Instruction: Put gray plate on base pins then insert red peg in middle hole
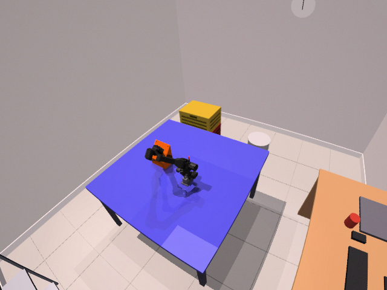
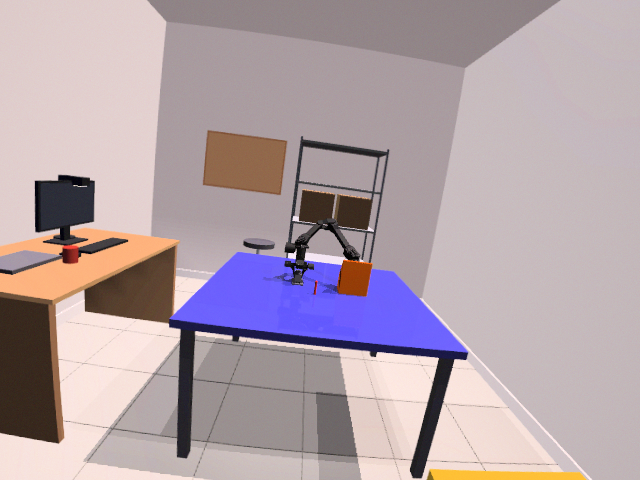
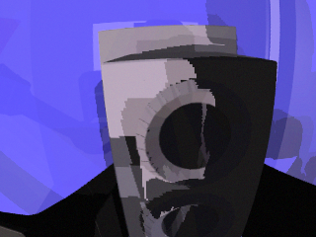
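gripper (image 1: 188, 180): clamped on the gray plate (image 3: 168, 132), pointing down at the blue table (image 1: 218, 162), a short way out from the orange arm mount (image 1: 164, 153).
gray plate: held at one end so it sits roughly flat below the wrist; in the wrist view its holes line up in a row, the middle hole largest. holding the end probably keeps the holes free for the pins.
base with two pins: cannot tell where it is; the plate hides the table straight below it.
red peg (image 2: 314, 287): stands upright on the table just beside the arm mount, apart from the gripper, untouched because the plate goes first.
stage, as i judge it: plate not yet seated, lowering to come.
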